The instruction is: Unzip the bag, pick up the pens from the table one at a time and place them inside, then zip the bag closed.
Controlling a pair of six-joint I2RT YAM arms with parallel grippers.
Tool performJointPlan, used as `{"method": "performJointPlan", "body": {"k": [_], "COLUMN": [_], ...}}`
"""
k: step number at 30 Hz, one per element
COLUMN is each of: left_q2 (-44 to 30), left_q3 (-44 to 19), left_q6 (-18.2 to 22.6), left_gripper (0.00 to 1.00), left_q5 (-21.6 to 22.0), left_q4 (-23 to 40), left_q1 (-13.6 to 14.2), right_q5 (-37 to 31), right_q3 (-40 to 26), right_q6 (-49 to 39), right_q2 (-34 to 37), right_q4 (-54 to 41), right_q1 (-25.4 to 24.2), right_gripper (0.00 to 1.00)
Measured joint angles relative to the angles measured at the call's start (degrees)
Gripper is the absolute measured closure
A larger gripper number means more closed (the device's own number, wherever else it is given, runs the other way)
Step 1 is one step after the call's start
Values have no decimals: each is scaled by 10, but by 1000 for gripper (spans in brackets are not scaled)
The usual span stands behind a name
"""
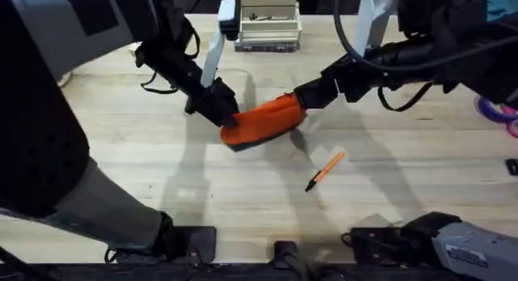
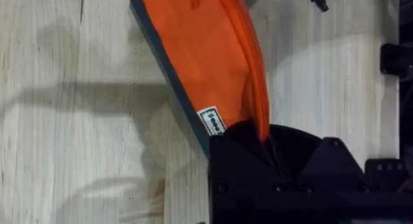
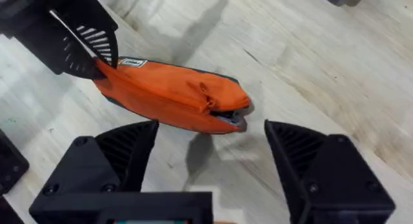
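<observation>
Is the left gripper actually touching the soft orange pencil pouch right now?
Touching. In the left wrist view, the left gripper has its black fingers closed on the end of the soft orange pencil pouch by the white label.

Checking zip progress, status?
Left gripper shut on soft orange pouch end. Right gripper open, clear of pouch. Slim orange pen on table.

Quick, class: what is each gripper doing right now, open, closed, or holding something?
Left gripper: shut on the end of the bag.
Right gripper: open, holding nothing, poised over the bag's other end.
</observation>
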State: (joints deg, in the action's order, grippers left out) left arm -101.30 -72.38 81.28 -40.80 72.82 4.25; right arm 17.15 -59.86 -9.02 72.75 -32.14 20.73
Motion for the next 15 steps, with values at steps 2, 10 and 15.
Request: {"method": "performJointPlan", "body": {"k": [2,10,15], "left_q2": [0,0,0], "left_q3": [0,0,0], "left_q6": [0,0,0], "left_gripper": [958,958,958], "left_q5": [0,0,0], "left_q4": [0,0,0], "left_q1": [0,0,0], "right_q5": [0,0,2], "right_q3": [0,0,0], "right_q6": [3,11,12], "right_q2": [0,12,48], "right_q4": [0,1,7], "right_q1": [0,1,9], "right_gripper": [4,4,3]}}
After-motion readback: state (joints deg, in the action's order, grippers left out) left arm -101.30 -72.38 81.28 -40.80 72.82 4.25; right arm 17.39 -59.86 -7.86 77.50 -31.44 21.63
